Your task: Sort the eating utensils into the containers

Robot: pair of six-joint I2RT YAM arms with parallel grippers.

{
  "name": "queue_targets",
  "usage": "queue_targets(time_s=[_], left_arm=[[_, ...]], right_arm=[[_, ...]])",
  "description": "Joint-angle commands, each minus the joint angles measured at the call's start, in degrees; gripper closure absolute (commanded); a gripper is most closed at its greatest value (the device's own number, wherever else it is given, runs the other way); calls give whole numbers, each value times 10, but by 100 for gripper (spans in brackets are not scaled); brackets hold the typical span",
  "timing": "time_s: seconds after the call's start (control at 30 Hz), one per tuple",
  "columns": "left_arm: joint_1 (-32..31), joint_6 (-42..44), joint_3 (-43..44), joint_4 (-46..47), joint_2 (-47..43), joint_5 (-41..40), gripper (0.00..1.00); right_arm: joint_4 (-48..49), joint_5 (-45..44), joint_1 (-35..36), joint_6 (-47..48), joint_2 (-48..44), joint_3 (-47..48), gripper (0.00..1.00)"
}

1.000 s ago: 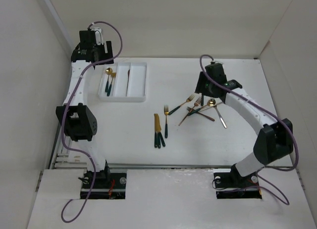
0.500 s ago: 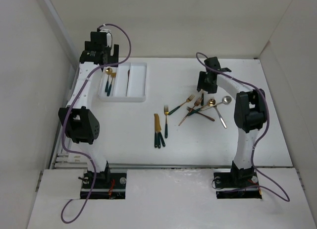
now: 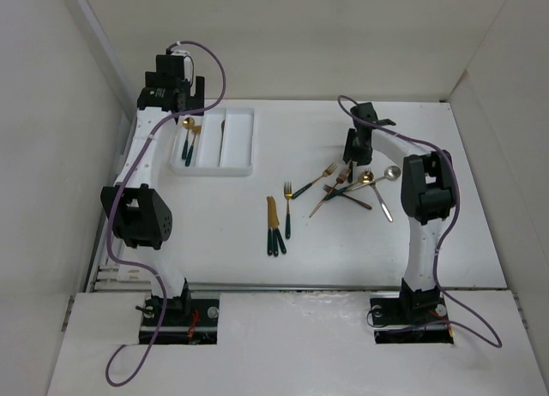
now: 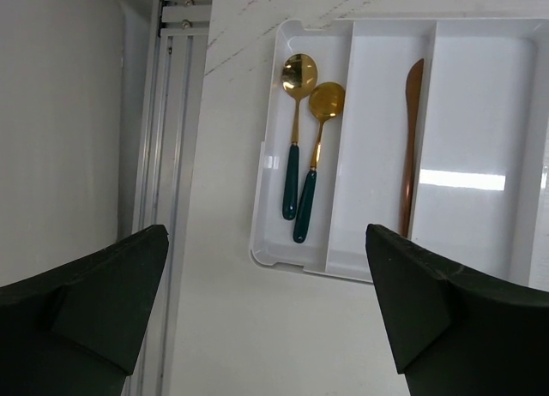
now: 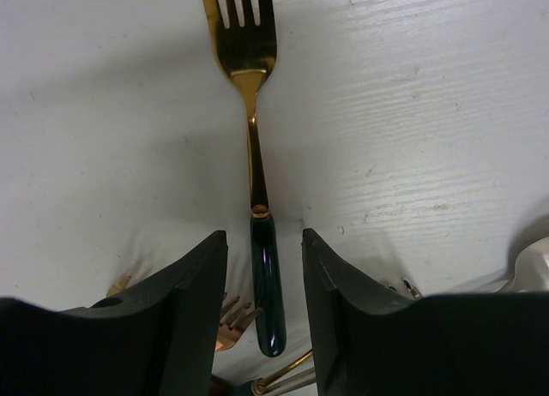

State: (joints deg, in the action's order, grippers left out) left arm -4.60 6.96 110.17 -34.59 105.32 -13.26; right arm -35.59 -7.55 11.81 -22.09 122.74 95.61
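White tabletop (image 3: 214,233) between pale walls; left gripper (image 4: 266,242) wide above tray (image 4: 472,225), right gripper (image 5: 263,238) narrowly astride fork (image 5: 248,57).

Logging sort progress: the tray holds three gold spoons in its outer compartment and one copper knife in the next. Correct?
Not quite. The tray holds two gold spoons, not three, side by side in its outer compartment, and one copper knife in the next. The left wrist view shows it.
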Motion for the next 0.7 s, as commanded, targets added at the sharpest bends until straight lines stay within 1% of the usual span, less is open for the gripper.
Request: queue_targets(time_s=[0.0, 0.07, 0.17, 0.23, 0.27, 0.33, 0.37, 0.4, 0.43, 0.5, 0.6, 0.63, 0.67], left_arm=[[1, -12, 16, -7, -8, 8, 0], [1, -12, 16, -7, -8, 8, 0], [1, -12, 16, -7, -8, 13, 0], [1, -12, 16, -7, -8, 19, 2], [1, -12, 16, -7, -8, 33, 2], [-4, -12, 16, -7, -8, 43, 3], [-4, -12, 16, -7, -8, 43, 5], [-4, -12, 16, -13, -8, 59, 6], [-4, -6, 16, -13, -8, 66, 6], [-4, 0, 16, -18, -8, 93, 11], [-9, 16, 16, -23, -8, 145, 12], [-9, 16, 16, -23, -8, 194, 14], [-9, 21, 16, -23, -8, 221, 14]], right_arm=[[-4, -22, -1, -23, 10, 23, 54], [-4, -39, -1, -28, 10, 18, 54], [-4, -40, -1, -28, 10, 12, 54], [-4, -40, -1, -28, 10, 19, 56], [-11, -40, -1, -28, 15, 19, 58], [-18, -34, -1, -28, 21, 35, 69], [-18, -34, -1, -28, 22, 35, 77], [-18, -34, -1, -28, 22, 35, 93], [-18, -34, -1, -28, 22, 35, 100], [-18, -40, -1, -28, 22, 30, 100], [-3, -76, -1, -28, 9, 23, 100], [3, -103, -1, -28, 0, 18, 100], [3, -117, -1, -28, -7, 18, 100]])
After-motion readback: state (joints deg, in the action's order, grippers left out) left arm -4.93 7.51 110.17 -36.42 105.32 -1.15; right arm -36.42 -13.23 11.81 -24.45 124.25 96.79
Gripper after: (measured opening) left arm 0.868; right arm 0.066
